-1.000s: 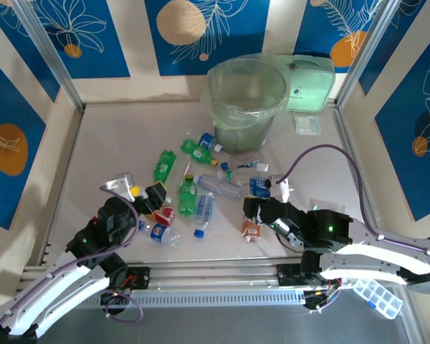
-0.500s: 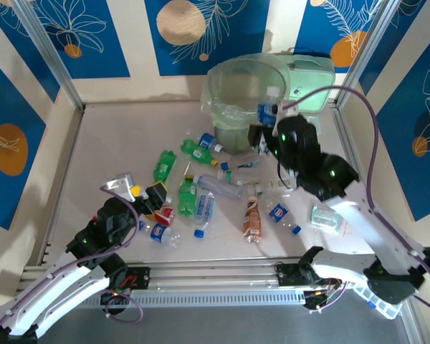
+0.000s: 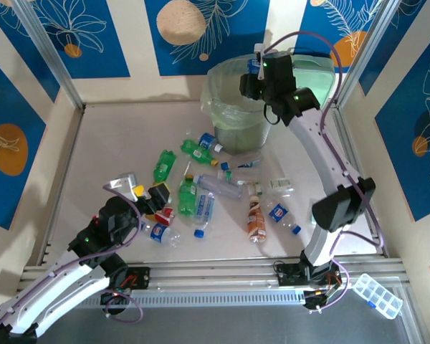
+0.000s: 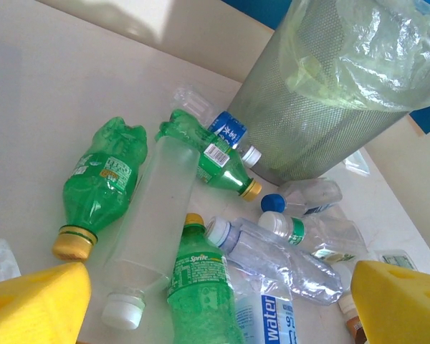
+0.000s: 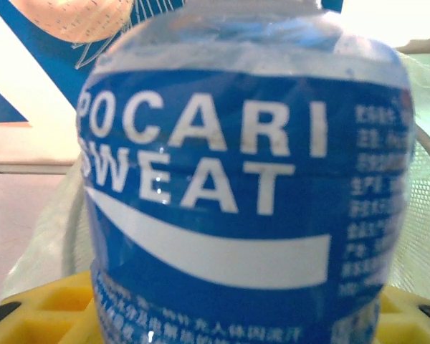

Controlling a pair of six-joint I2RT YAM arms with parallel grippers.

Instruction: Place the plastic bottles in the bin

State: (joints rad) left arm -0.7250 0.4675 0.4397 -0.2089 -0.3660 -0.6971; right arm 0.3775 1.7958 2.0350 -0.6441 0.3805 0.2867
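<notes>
Swung up from the worktop (image 3: 107, 136), the right jaws now pinch a blue-labelled bottle (image 5: 244, 179) above the bin (image 3: 236, 129), ready for release, while the left jaws stay spread over the remaining bottles (image 4: 198, 276).

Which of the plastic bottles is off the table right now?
The blue-labelled Pocari Sweat bottle: the right gripper holds it over the bin, while the other bottles lie on the table.
</notes>
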